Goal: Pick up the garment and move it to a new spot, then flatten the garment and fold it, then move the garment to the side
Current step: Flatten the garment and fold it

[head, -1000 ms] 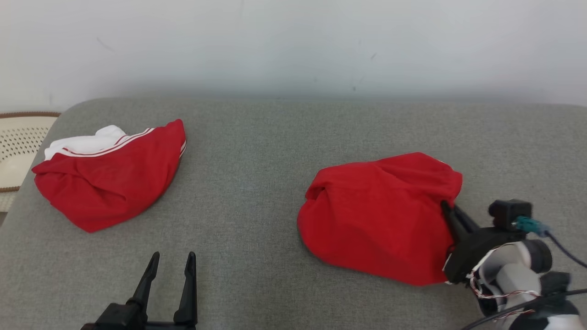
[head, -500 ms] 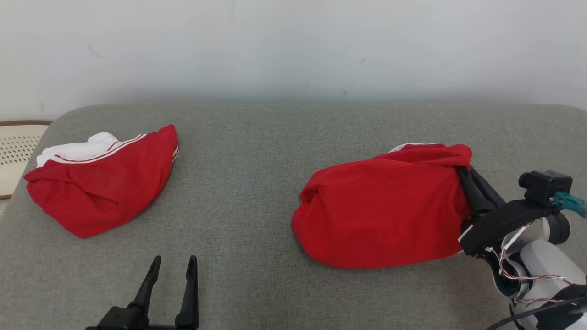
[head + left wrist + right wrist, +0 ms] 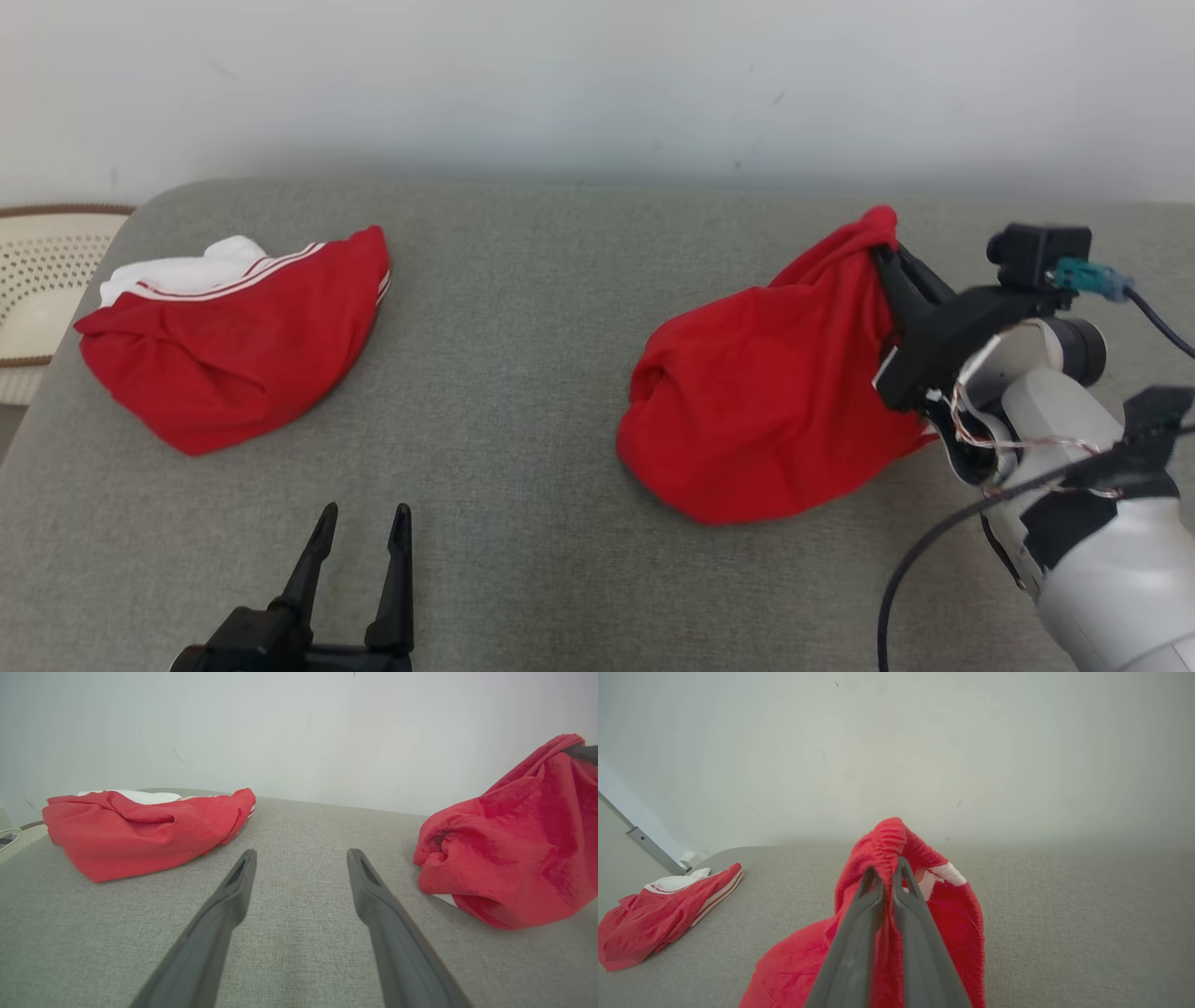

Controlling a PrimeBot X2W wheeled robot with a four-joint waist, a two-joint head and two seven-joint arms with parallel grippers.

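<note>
— Right wrist view first: what do the right jaws have?

— They are clenched on a gathered fold at the top of the crumpled red garment with white trim point(image 3: 943, 914), at what looks like its ribbed waistband. The bite sits near the tips, and it is a thin one.

— So that is the weak point?

— I think so. In the head view the pinched end is raised, while the bulk of the cloth lies on the right part of the grey fabric-covered surface point(image 3: 523, 373). As more weight comes off the surface, or if the trailing cloth drags on that rough weave, the fold could slide out of the jaws.

— And if it holds?

— Then the worry is shape. The garment hangs as a bunch, so it may land twisted or doubled over, which would make the flattening harder.

— What about the left jaws?

— Spread apart and empty, low at the near edge, well apart from the load. They are no help if it slips.

— Anything farther out?

— A second red garment with white stripes point(image 3: 224, 355) lies at the far left, beside a cream perforated basket point(image 3: 37, 289). A new spot chosen too far left could tangle the two garments.
</note>
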